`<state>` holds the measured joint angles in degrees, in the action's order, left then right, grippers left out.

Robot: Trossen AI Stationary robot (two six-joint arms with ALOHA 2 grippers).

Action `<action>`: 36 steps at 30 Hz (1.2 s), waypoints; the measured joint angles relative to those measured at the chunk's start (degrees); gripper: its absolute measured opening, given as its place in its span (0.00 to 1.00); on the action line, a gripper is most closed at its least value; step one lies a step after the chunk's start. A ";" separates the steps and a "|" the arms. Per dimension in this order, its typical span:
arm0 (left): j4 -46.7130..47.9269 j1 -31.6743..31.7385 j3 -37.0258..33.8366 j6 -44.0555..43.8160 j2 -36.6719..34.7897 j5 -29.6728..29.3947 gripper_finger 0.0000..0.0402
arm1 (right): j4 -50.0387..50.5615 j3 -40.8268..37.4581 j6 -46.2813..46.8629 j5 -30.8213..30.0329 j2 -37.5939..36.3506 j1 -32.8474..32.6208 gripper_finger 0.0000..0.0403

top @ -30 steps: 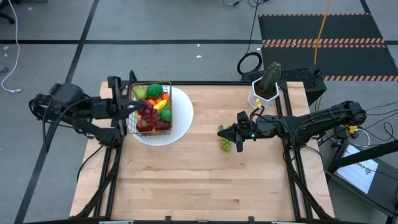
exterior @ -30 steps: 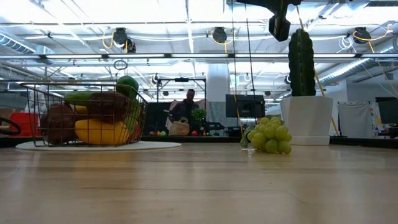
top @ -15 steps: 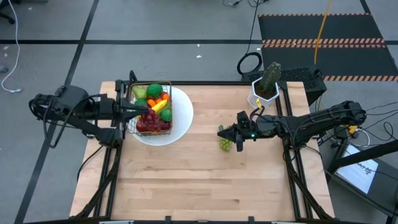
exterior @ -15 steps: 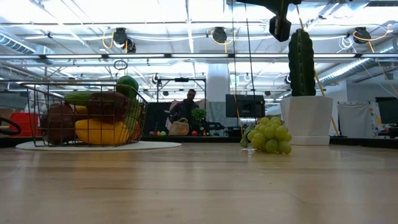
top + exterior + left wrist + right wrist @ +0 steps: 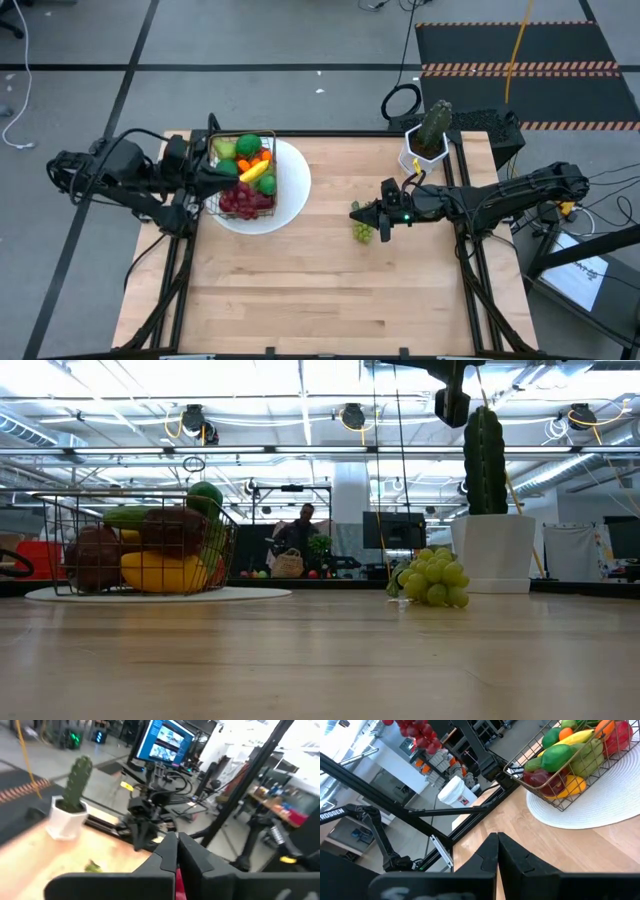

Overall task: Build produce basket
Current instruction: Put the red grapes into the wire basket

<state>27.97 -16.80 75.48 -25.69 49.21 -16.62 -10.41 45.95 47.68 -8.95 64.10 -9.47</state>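
The wire basket [image 5: 272, 170] stands on a round white plate [image 5: 296, 186] at the table's far left, filled with produce: green, orange, yellow and red pieces [image 5: 150, 550]. My left gripper [image 5: 218, 180] is raised over the basket's left side, points level toward the table's right, and is shut on a bunch of purple grapes [image 5: 246, 200], also visible in the right wrist view as grapes [image 5: 415, 729] in the air. My right gripper [image 5: 354, 213] hovers shut, with nothing in it, above a bunch of green grapes [image 5: 362, 232] lying on the table [image 5: 432, 580]. My left gripper pinches the purple grapes between its two fingers; only a sliver of red [image 5: 176, 879] shows in the gap, so the part held cannot be told. The fingers come level from the table's left. The bunch hangs below them, clear of the basket.
A white pot with a green cactus [image 5: 430, 132] stands at the far right, close behind my right arm. The near half of the wooden table [image 5: 330, 300] is bare wood. Black frame rails run along both table sides.
My left gripper has rolled about its own pointing line while staying in place and shut. The purple grape bunch under it has swung a little toward the table's near edge. My right arm has kept still.
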 joint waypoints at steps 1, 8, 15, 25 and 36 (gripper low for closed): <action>0.10 0.00 0.00 -1.46 0.02 0.51 0.01 | 0.00 0.00 -0.02 -0.02 0.00 0.00 0.00; 0.13 0.00 0.00 -9.22 0.01 1.80 0.01 | 0.23 0.00 -0.51 -0.05 0.00 0.00 0.00; 0.08 0.00 0.00 -20.60 0.02 1.79 0.03 | 0.42 0.00 -0.41 -0.02 0.02 0.00 0.00; -1.63 0.00 0.00 -25.68 0.21 0.31 0.03 | 1.13 0.00 -6.53 0.13 0.33 0.00 0.00; 5.86 6.42 0.02 -23.57 0.27 0.62 0.01 | 5.19 0.00 -6.40 0.20 0.33 0.00 0.00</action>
<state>33.84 -10.37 75.50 -49.27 49.48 -16.00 -5.22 45.95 41.28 -8.75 64.42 -9.47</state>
